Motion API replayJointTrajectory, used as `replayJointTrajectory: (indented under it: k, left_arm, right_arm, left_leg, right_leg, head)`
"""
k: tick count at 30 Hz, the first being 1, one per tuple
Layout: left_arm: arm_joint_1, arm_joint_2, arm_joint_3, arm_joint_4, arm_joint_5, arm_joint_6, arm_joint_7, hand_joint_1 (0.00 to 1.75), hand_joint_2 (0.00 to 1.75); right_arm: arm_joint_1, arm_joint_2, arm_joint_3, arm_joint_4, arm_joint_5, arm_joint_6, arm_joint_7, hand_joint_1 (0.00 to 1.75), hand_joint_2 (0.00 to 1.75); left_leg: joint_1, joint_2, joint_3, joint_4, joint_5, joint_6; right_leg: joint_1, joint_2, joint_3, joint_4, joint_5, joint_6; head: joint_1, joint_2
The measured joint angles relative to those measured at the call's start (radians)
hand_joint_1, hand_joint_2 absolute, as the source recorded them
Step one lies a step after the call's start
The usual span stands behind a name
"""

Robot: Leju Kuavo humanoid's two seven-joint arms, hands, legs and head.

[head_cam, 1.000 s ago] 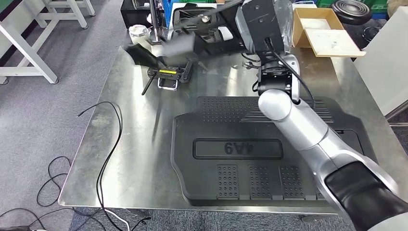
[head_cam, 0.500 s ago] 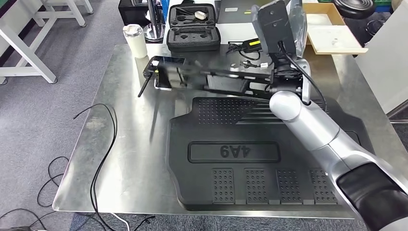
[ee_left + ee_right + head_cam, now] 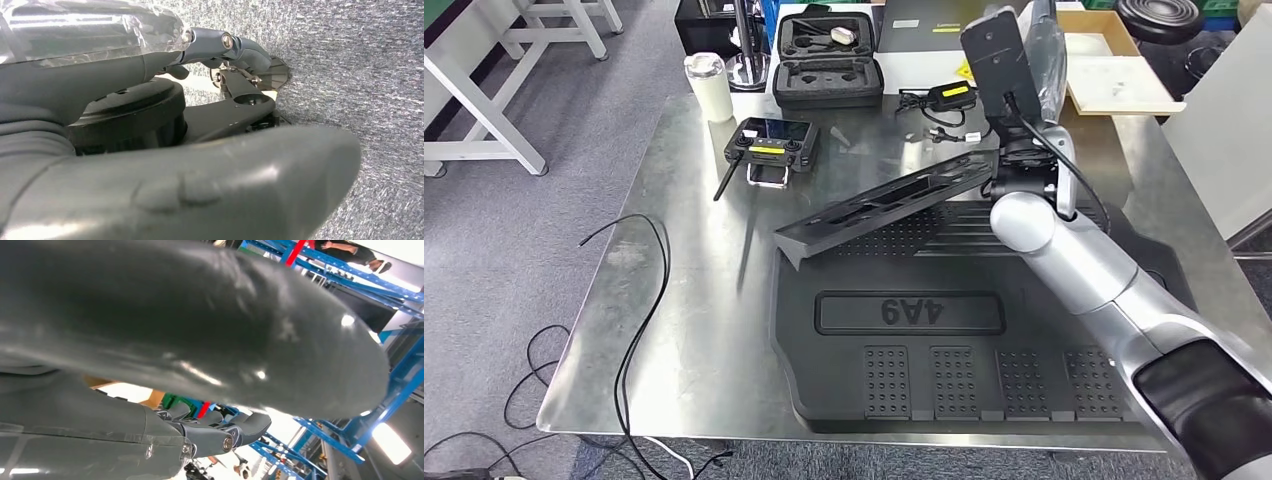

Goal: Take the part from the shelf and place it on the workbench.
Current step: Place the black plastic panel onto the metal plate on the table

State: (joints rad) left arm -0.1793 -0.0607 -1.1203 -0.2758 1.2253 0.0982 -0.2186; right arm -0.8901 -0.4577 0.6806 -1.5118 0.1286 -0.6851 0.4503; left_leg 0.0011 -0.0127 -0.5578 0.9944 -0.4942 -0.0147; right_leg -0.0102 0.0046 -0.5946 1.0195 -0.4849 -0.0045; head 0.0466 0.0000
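At the rear half of the brushed-steel workbench [image 3: 674, 330], a long, narrow black moulded-plastic part [image 3: 884, 205] is seen against a black mat, not held by the right hand [image 3: 1022, 165]; one end dips toward the bench, so the part is tilted. Whether its low tip touches the surface cannot be told. The right hand's fingers are largely hidden behind the wrist housing; the hand is open. The left hand [image 3: 165, 130] hangs over grey carpet with its fingers bent inward; whether anything is held cannot be told.

Beneath the part lies a large black rubber mat [image 3: 944, 370], stippled w/ raised dot panels and embossed "9A4", giving a non-slip landing zone. Rear of bench: black handheld controller w/ antenna [image 3: 769, 145], open black foam-lined case [image 3: 826, 62], and, near the bench corner, a white lidded cup [image 3: 707, 87]. A black cable [image 3: 639, 330] trails off the left edge.
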Motion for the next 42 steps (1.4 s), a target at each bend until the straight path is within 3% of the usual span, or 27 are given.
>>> replayJointTrajectory:
  k: [7, 16, 23, 30, 42]
  left_arm:
    - [0.0, 0.0, 0.0, 0.0, -0.001, -0.007, -0.003, 0.0, 0.0]
    - [0.0, 0.0, 0.0, 0.0, -0.002, -0.007, -0.008, 0.0, 0.0]
    - [0.004, 0.0, 0.0, 0.0, 0.007, 0.005, -0.031, 0.0, 0.0]
    - [0.013, 0.0, 0.002, 0.0, 0.03, 0.012, -0.063, 0.0, 0.0]
    - [0.033, 0.0, 0.018, 0.002, 0.051, 0.02, -0.094, 0.0, 0.0]
  right_arm:
    - [0.01, 0.004, -0.014, -0.008, 0.049, -0.001, -0.11, 0.0, 0.0]
    - [0.033, 0.012, -0.068, -0.039, 0.076, -0.003, -0.135, 0.0, 0.0]
    - [0.096, 0.047, -0.164, -0.141, 0.169, -0.006, -0.223, 0.0, 0.0]
    - [0.22, 0.079, -0.237, -0.307, 0.213, -0.006, -0.268, 0.0, 0.0]
    - [0.507, 0.129, -0.324, -0.556, 0.195, -0.007, -0.476, 0.0, 0.0]
  left_leg:
    - [0.0, 0.0, 0.005, 0.001, 0.0, 0.0]
    - [-0.001, 0.0, 0.008, 0.002, -0.001, 0.0]
    - [-0.001, 0.0, 0.011, 0.002, -0.001, 0.0]
    - [-0.001, 0.0, 0.013, 0.002, -0.002, 0.0]
    - [-0.001, 0.0, 0.015, 0.002, -0.003, 0.001]
  right_leg:
    - [0.0, 0.0, 0.007, 0.0, 0.0, 0.0]
    - [-0.001, 0.0, 0.011, 0.0, 0.0, 0.0]
    - [0.0, 0.0, 0.013, 0.0, 0.0, 0.0]
    - [0.0, 0.0, 0.015, 0.0, 0.0, 0.0]
    - [0.0, 0.0, 0.017, -0.001, 0.0, 0.0]
  head:
    - [0.0, 0.0]
    - [0.0, 0.0]
    - [0.0, 0.0]
    - [0.0, 0.0]
    - [0.0, 0.0]
